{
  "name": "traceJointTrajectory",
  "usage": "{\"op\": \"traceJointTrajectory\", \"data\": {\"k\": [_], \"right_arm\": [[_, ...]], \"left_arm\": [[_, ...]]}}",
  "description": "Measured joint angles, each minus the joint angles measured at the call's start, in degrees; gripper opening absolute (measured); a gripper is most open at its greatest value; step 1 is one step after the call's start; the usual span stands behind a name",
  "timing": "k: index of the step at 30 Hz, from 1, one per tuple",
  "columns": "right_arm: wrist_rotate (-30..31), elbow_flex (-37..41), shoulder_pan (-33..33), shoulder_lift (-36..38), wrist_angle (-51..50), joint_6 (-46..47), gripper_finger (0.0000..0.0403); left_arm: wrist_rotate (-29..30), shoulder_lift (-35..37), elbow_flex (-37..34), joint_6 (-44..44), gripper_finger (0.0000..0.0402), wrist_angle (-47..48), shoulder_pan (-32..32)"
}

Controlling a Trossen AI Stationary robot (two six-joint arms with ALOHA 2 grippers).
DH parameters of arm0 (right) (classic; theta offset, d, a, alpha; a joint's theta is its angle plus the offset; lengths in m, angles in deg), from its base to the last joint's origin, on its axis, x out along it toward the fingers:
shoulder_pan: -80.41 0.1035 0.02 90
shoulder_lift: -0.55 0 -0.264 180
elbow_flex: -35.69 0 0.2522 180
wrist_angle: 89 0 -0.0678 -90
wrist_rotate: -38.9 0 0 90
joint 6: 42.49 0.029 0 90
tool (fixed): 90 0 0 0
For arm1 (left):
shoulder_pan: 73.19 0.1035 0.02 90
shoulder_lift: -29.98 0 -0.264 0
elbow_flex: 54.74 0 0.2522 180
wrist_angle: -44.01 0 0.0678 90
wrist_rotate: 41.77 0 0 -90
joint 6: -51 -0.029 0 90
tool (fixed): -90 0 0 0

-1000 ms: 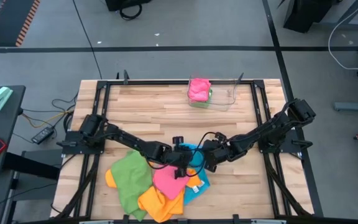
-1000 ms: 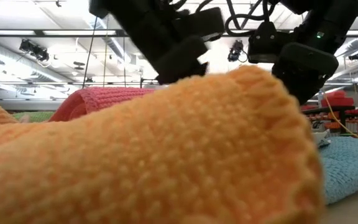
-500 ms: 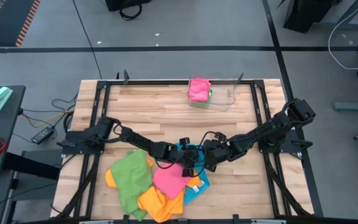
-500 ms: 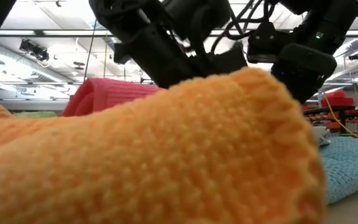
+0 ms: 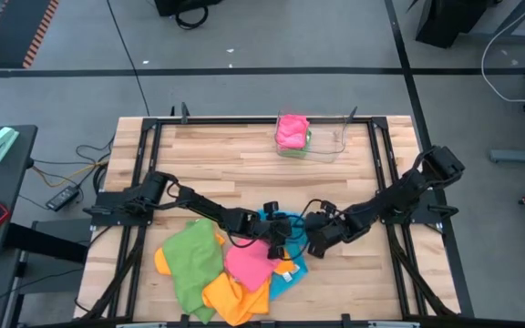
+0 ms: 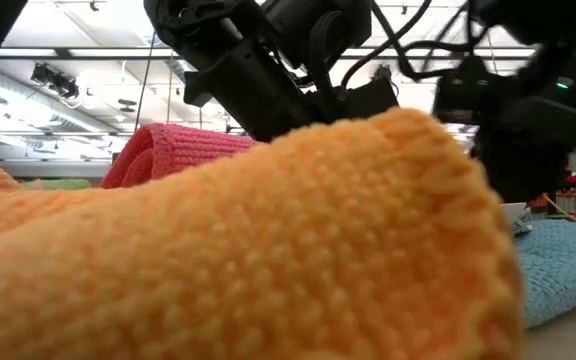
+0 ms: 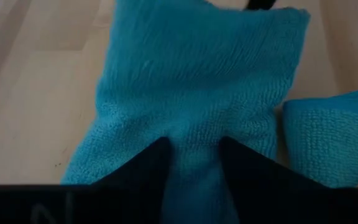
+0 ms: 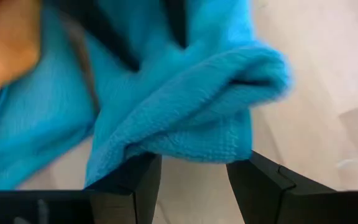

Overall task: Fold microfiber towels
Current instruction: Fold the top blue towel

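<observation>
A pile of microfiber towels lies near the table's front: green (image 5: 190, 260), orange (image 5: 231, 296), pink (image 5: 249, 262) and sky blue (image 5: 288, 269). Another sky-blue towel (image 7: 197, 81) lies spread on the wood at the pile's far side. My left gripper (image 7: 194, 144) stands open on it, slanting down. My right gripper (image 8: 194, 162) is open just to the right of it, with the towel's bunched, raised edge (image 8: 197, 118) in front of its fingertips. In the low view an orange towel (image 6: 268, 240) hides both grippers' fingertips. My left gripper rests both fingertips (image 7: 151, 155) on the spread blue towel, at the part nearest to it (image 7: 191, 168). It comes slanting down from the table's left. A strip of cloth lies in the gap between the open fingers, and the towel's right end is raised off the wood. Whether my right gripper touches the bunched edge, I cannot tell.
A clear plastic tray (image 5: 331, 146) at the far edge holds a pink towel (image 5: 292, 130). Bare wood lies between the tray and the pile and along the table's right side (image 5: 354, 273). Black frame rails (image 5: 386, 182) run along both sides.
My left gripper has come down and a little toward the table's right onto the blue towel, then kept still. In the last half second my right gripper has drawn back toward the table's right and near edge, away from the left gripper.
</observation>
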State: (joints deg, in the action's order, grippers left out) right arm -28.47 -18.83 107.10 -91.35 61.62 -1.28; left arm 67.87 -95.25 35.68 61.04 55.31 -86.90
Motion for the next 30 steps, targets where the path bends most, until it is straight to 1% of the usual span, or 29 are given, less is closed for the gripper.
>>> {"op": "traceJointTrajectory", "data": {"k": [2,5,10,14,16,19,21,25,30], "right_arm": [[0.5,1.9,1.4,0.0,2.7,-4.0,0.0186],[2.9,4.2,2.8,0.0,6.9,-10.3,0.0186],[4.2,5.5,2.0,0.0,10.4,-15.5,0.0186],[5.8,4.4,0.3,0.0,12.4,-15.1,0.0186],[5.8,3.9,-0.6,0.0,13.6,-12.8,0.0186],[2.8,3.2,-2.5,0.0,15.1,-9.0,0.0186],[0.8,2.3,-3.9,0.0,15.5,-8.1,0.0186],[-1.6,0.4,-5.3,0.0,15.3,-8.8,0.0186],[-3.1,-0.3,-6.4,0.0,15.5,-10.2,0.0186]], "left_arm": [[0.0,0.0,0.0,-0.1,0.0162,0.0,0.0],[0.0,0.0,0.0,-0.2,0.0162,0.0,0.0],[0.0,0.0,-0.1,-0.2,0.0161,0.0,0.0],[0.0,0.0,-0.1,-0.2,0.0162,0.0,0.0],[0.0,0.0,-0.1,-0.2,0.0160,0.0,0.0],[0.0,0.0,-0.1,-0.3,0.0158,0.0,0.0],[0.0,0.0,-0.1,-0.3,0.0156,0.0,0.0],[0.0,0.0,-0.1,-0.4,0.0157,0.0,0.0],[0.0,0.0,-0.1,-0.4,0.0154,0.1,0.0]]}}
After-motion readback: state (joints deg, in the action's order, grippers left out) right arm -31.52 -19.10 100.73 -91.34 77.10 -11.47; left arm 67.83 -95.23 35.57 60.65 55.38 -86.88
